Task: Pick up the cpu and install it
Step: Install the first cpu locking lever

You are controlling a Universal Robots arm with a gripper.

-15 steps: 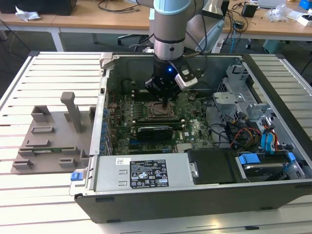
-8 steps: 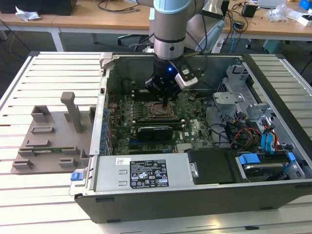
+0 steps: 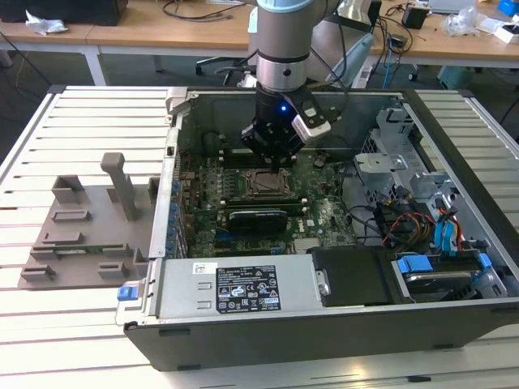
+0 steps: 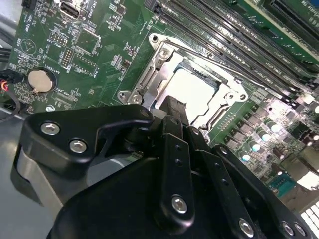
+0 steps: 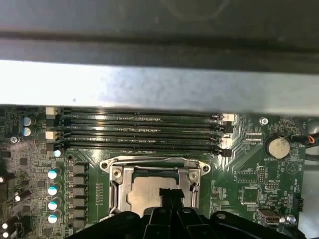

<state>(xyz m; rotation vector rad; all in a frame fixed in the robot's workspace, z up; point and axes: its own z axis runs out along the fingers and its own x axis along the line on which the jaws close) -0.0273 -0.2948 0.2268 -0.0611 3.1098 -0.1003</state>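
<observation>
cpu seated in socket, gripper above it

- gripper (image 3: 272, 158): black, on the arm's wrist, lowered inside the open computer case (image 3: 454, 320), directly above the socket. in both wrist views its black linkage sits in the foreground with the fingertips reaching down toward the chip; the jaws are pressed together, with nothing between them.
- cpu (image 4: 192, 87): flat silver-grey square, lying level inside the socket frame (image 4: 162, 50) on the motherboard; also seen in the first wrist view (image 5: 147, 191). the dark fingertip overlaps its near edge in both wrist views; contact cannot be confirmed.
- motherboard (image 3: 328, 215): green, flat in the case floor. four long memory slots (image 5: 142, 132) run parallel just beside the socket. a round coin battery (image 5: 277, 147) sits well apart from the socket.
- grey plastic tray (image 3: 77, 231): on the slatted desk (image 3: 81, 113), outside the case, toward the exterior view's left.
- drive bays with blue tabs (image 3: 442, 263): at the case end toward the exterior view's right.
</observation>
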